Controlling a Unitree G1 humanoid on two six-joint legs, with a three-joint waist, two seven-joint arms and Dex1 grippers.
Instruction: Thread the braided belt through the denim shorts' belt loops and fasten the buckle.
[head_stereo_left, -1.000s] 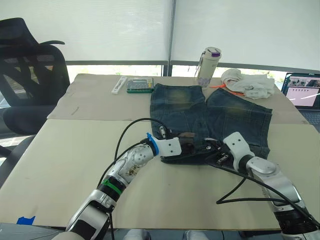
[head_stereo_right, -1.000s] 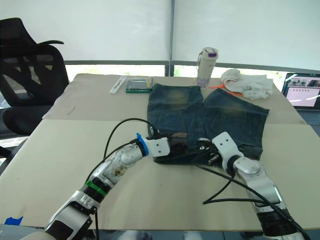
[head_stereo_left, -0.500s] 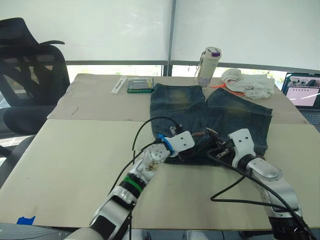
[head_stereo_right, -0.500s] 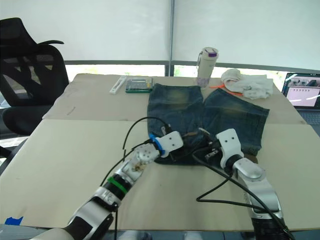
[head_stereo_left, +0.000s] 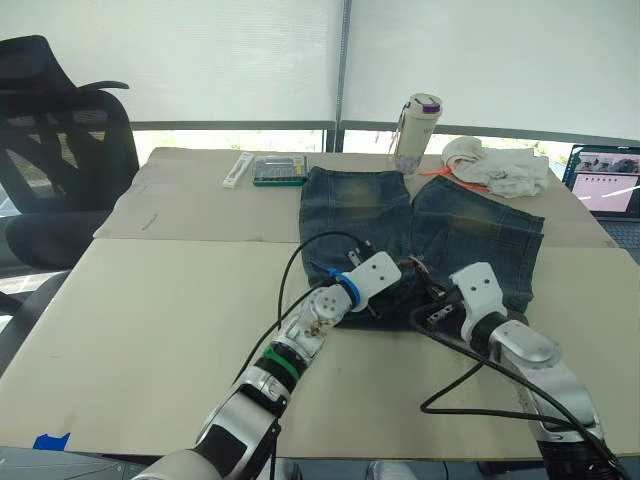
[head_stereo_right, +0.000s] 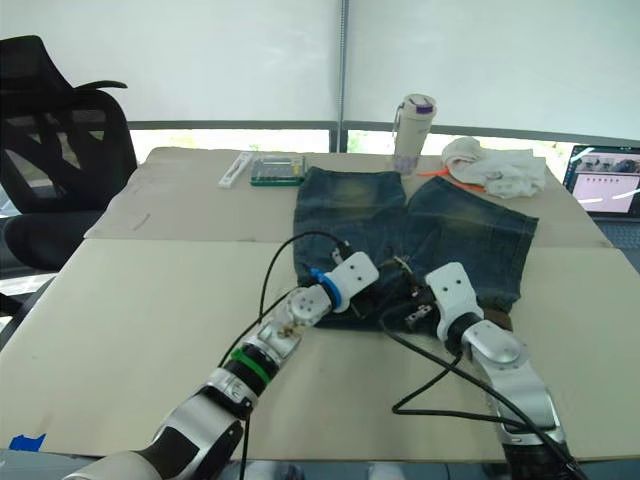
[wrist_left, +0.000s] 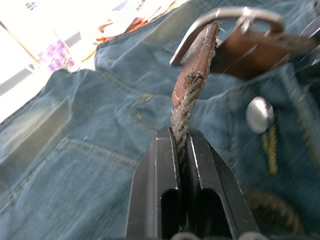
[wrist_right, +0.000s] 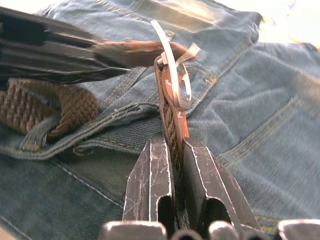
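The denim shorts (head_stereo_left: 470, 225) lie flat on the table, waistband toward me. At the middle of the waistband my left gripper (wrist_left: 181, 137) is shut on the braided belt's brown tip (wrist_left: 194, 70). The tip reaches up to the silver buckle (wrist_left: 225, 17), beside the shorts' metal button (wrist_left: 259, 114). My right gripper (wrist_right: 172, 145) is shut on the belt just behind the buckle (wrist_right: 172, 75) and holds it upright. The two grippers (head_stereo_left: 405, 290) (head_stereo_left: 432, 305) almost touch. More braided belt (wrist_right: 45, 107) lies along the waistband. I cannot tell the belt loops apart.
At the table's far edge stand a white bottle (head_stereo_left: 415, 133), a white cloth bundle (head_stereo_left: 497, 165), a green case (head_stereo_left: 280, 170) and a white stick (head_stereo_left: 237, 170). A laptop (head_stereo_left: 605, 185) sits far right. Black cables (head_stereo_left: 470, 390) loop near my arms. An office chair (head_stereo_left: 60, 150) is at left.
My left gripper has moved right along the waistband with the belt tip, up to the buckle. My right gripper has shifted slightly and still holds the buckle end.
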